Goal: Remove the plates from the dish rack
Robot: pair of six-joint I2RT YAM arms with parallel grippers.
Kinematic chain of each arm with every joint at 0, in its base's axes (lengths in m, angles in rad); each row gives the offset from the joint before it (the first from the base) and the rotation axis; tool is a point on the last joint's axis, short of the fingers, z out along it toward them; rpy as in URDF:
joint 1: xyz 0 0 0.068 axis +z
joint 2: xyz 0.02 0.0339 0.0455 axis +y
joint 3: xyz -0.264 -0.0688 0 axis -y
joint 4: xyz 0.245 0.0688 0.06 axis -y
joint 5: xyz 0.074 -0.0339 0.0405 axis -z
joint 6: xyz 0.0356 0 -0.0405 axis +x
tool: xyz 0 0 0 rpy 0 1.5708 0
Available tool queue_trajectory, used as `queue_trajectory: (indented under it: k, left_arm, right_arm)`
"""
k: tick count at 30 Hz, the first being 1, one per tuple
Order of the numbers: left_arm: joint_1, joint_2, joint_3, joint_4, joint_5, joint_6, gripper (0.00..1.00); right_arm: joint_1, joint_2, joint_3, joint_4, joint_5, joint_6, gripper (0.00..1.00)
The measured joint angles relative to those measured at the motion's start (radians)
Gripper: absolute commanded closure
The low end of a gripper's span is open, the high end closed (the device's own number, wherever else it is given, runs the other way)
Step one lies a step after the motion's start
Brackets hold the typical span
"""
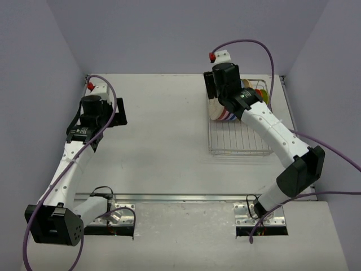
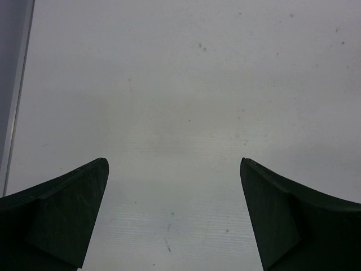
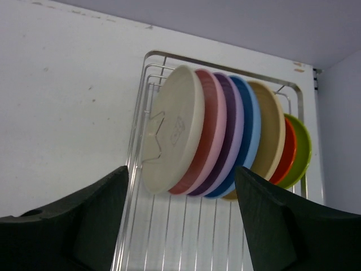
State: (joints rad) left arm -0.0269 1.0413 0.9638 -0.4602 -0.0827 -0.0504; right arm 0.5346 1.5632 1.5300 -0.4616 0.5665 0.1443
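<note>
Now, right jaws spread, the arm [image 1: 271, 130] faces the cream plate [image 3: 172, 135] leading the dish rack's [image 3: 169, 231] row; next, likely, a pinch on its rim.

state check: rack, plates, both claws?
rack: on table, loaded at its far end, near part bare
plates: seven visible, on edge in rack, packed close, none out
left claw: open, empty, over table
right claw: open, empty, facing plates
</note>
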Motion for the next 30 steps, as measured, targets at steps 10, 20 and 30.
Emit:
queue_trajectory:
  k: [10,20,30]
  left_arm:
    - [0.000,0.011,0.000,0.000,-0.044,-0.004,0.00]
    - [0.000,0.012,0.010,-0.012,-0.040,-0.007,0.00]
    - [0.000,0.012,0.011,-0.016,-0.041,-0.007,0.00]
  right_arm:
    - [0.000,0.207,0.128,-0.023,0.167,-0.027,0.47]
    - [-0.003,0.317,0.164,-0.041,0.250,-0.060,0.52]
    - [-0.037,0.413,0.203,-0.041,0.301,-0.078,0.58]
